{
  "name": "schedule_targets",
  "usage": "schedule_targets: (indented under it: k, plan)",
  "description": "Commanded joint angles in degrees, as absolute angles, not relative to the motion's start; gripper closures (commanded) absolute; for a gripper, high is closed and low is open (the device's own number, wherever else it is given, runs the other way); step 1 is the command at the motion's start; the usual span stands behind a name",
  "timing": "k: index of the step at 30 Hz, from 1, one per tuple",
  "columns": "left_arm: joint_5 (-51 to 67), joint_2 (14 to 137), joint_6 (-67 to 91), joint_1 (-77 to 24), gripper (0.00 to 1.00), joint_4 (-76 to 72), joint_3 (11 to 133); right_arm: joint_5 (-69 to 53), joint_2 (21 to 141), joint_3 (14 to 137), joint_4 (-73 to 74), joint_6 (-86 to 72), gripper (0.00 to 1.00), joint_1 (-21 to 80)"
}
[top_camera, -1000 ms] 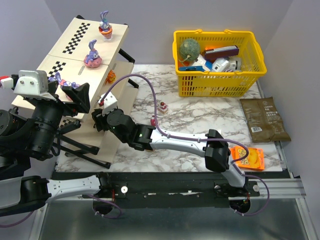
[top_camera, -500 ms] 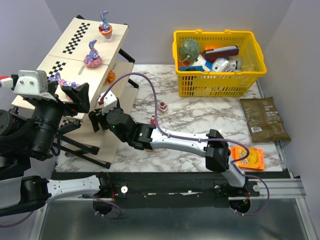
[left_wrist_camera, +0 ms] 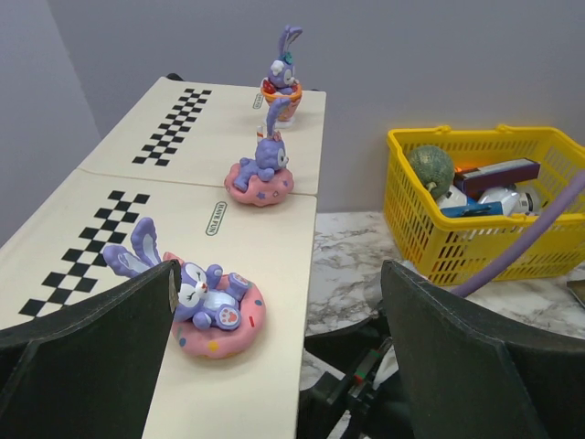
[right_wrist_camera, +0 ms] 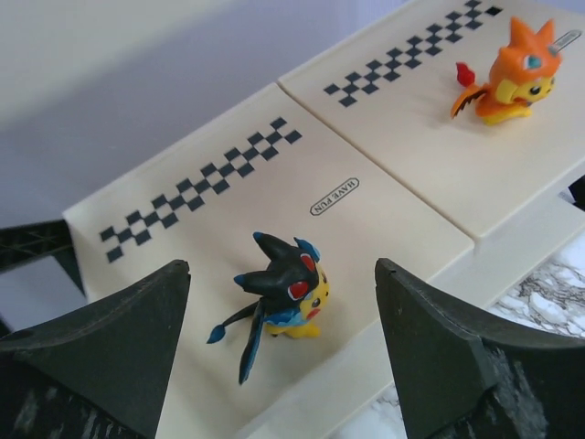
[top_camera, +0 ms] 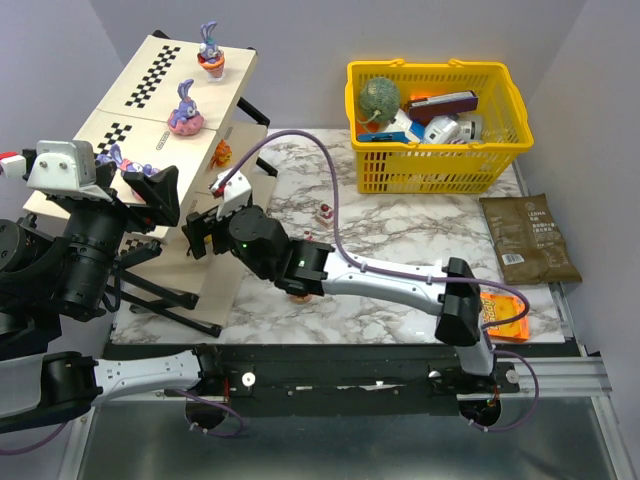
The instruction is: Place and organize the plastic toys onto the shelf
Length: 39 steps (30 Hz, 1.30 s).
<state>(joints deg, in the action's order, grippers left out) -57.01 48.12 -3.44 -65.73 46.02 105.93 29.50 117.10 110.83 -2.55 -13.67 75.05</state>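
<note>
Right end effector (top_camera: 203, 232): released
Black toy (right_wrist_camera: 279, 293): between its fingers, on shelf (right_wrist_camera: 402, 183)
Left end effector (left_wrist_camera: 277, 283): released, rabbit toy (left_wrist_camera: 212, 306) ahead

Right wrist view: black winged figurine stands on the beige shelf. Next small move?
Probably back the right gripper straight off the checkered beige shelf: its jaws stand open, clear of the small black winged figurine, which stands upright unaided.

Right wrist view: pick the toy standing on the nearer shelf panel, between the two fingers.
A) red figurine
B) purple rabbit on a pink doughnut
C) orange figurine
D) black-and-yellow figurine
D: the black-and-yellow figurine stands on the nearer panel of the shelf; the orange figurine sits on the farther panel.
</note>
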Motion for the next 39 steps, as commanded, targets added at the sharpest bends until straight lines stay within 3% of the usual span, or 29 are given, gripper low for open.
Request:
schedule_targets:
  k: [1, 3, 4, 5, 7, 8, 11, 14, 39]
  plan:
    - [-57.83, 47.9, -2.64, -65.65, 0.01, 47.02, 105.47, 27.78, 110.57, 107.15, -0.8, -16.52, 0.11, 75.5]
    - [-57.75, 47.81, -2.2, -65.65, 0.01, 47.55, 105.64, 27.16, 107.86, 103.74, -0.35, -18.18, 0.14, 75.5]
    - [-57.66, 47.73, -2.11, -65.65, 0.01, 47.72, 105.73, 26.38, 106.8, 102.41, -0.26, -18.72, 0.22, 75.5]
    - [-57.57, 47.55, -1.94, -65.65, 0.01, 47.81, 105.73, 25.32, 106.0, 101.26, -0.35, -19.16, 0.41, 75.5]
    - [-57.39, 47.11, -1.58, -65.65, 0.01, 47.9, 105.73, 21.81, 104.95, 98.28, -0.26, -20.39, 0.57, 75.5]
    - [-57.31, 47.02, -1.5, -65.65, 0.01, 48.07, 105.65, 20.67, 104.94, 97.74, -0.18, -20.56, 0.71, 75.5]
    - [-57.13, 46.76, -1.06, -65.65, 0.01, 48.34, 105.73, 17.41, 106.17, 97.38, 1.32, -22.24, 0.86, 75.41]
    - [-57.04, 46.76, -0.44, -65.57, 0.01, 49.22, 105.99, 15.3, 108.09, 98.96, 1.84, -22.41, 0.94, 75.32]
    - [-57.13, 46.06, -0.44, -65.65, 0.01, 50.01, 106.35, 10.9, 116.01, 107.93, 3.95, -25.49, 0.97, 72.77]
